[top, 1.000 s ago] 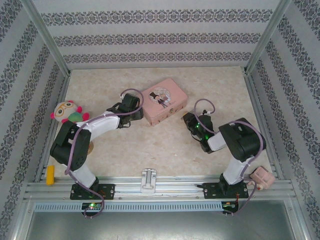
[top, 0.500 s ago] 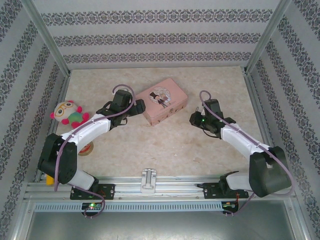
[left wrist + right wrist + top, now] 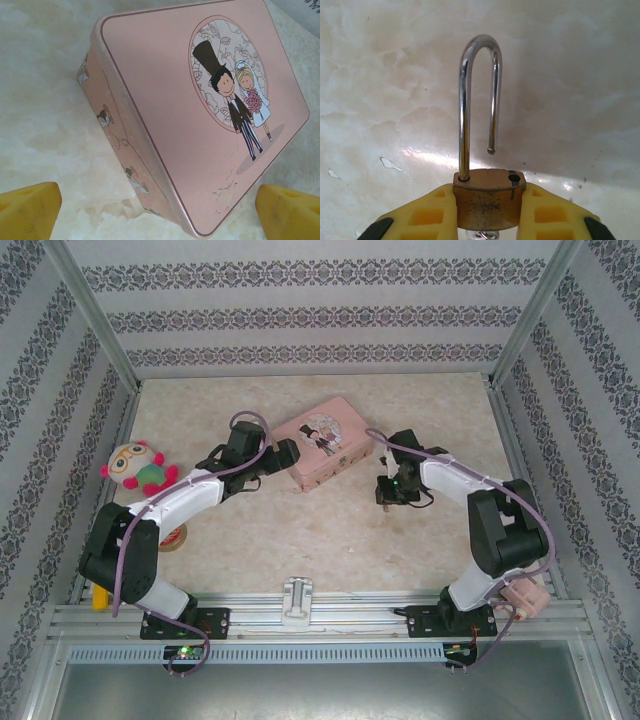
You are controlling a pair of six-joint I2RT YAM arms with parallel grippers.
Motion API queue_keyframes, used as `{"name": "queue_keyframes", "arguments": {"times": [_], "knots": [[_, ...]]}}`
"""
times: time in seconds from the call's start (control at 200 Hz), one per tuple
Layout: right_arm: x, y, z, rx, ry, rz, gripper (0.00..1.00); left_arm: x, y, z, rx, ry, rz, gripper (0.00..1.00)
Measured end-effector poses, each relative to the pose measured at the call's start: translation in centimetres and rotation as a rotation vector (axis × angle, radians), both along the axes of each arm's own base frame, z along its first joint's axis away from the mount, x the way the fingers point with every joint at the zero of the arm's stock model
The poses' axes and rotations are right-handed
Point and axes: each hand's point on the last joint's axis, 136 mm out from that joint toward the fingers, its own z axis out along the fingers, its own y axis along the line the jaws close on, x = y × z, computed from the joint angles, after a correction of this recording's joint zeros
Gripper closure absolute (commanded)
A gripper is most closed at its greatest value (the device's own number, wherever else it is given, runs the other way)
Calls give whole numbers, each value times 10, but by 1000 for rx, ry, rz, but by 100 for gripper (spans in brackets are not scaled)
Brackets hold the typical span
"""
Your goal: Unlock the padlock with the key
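On the right side of the table (image 3: 330, 540), top view: right arm rises from its base at the near edge, elbow bent out toward the right wall, white forearm folding back left toward centre. Right gripper (image 3: 388, 490) ends low over the tabletop, just off the near right corner of the pink tin (image 3: 325, 445), apart from it. Right wrist view: yellow fingers (image 3: 427, 215) clamped on both sides of the padlock (image 3: 489, 197), brass body upright between them. Shackle (image 3: 470, 100) is sprung: left leg seated in the body, right leg's free end hanging clear above its empty hole. A silvery metal bit (image 3: 480, 234) shows under the body at the frame edge; what it is cannot be made out. Left arm runs from its base up and to the right, elbow bent out toward the left wall, past the plush toy (image 3: 135, 465). Left gripper (image 3: 288, 452) sits at the tin's left end. Left wrist view: jaws spread wide, yellow fingertips (image 3: 30, 210) at the two lower corners, the tin's lid and side wall between and beyond them, nothing held.
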Motion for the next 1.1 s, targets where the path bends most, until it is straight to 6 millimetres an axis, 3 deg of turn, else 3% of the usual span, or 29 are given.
{"name": "queue_keyframes", "arguments": {"times": [0.14,0.23,0.405,0.595,0.715,0.969,1.099], "knots": [[-3,-1,-12,-28,45,14,81,0,-1,-2,-15,9,0,1],[-3,-5,-15,-59,62,19,72,1,-1,-2,-22,9,0,1],[1,-10,-11,-106,57,35,50,2,2,-1,-28,9,6,1],[15,-6,6,-103,19,54,42,2,0,-3,-42,18,-3,1],[39,0,32,-62,-54,43,41,2,-4,-8,-52,32,-14,2],[116,5,110,68,-290,-16,39,4,-12,-14,-84,52,-33,3],[158,11,124,105,-361,-24,39,9,-17,-19,-93,66,-48,8]]}}
